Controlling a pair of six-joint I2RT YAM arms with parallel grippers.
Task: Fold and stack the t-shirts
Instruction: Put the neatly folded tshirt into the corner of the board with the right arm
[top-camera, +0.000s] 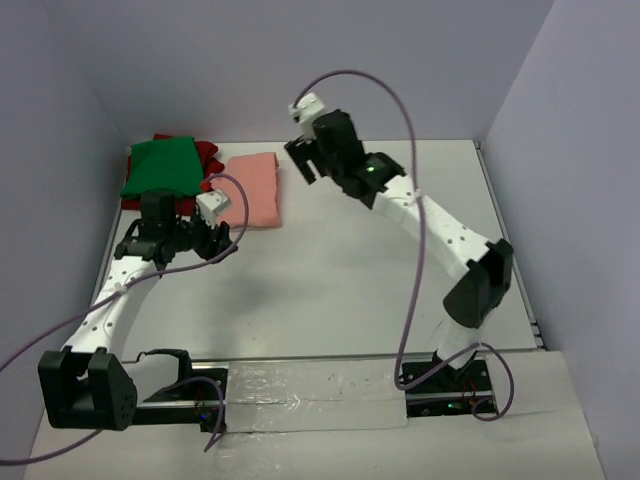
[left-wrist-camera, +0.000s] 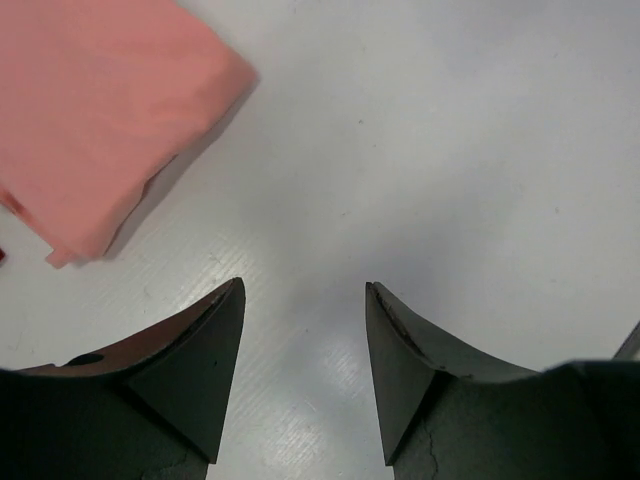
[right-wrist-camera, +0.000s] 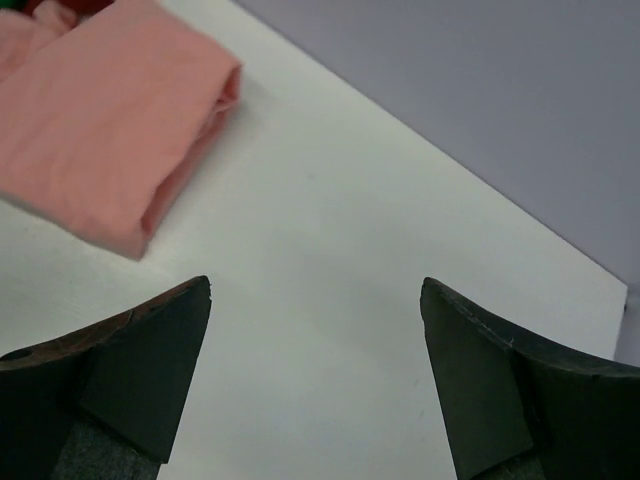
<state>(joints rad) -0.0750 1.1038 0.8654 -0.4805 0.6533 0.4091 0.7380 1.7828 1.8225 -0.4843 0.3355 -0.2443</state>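
On the table (top-camera: 340, 280), far left, you have the folded pink shirt (top-camera: 255, 188) lying beside the green shirt (top-camera: 160, 165); your left hand (left-wrist-camera: 303, 288) and right hand (right-wrist-camera: 315, 285) both stand open.

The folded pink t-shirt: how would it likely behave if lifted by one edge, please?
The pink t-shirt is probably floppy: loose layers show at its folded edge, so it would likely droop and unfold. Pushed, it may bunch rather than slide whole.
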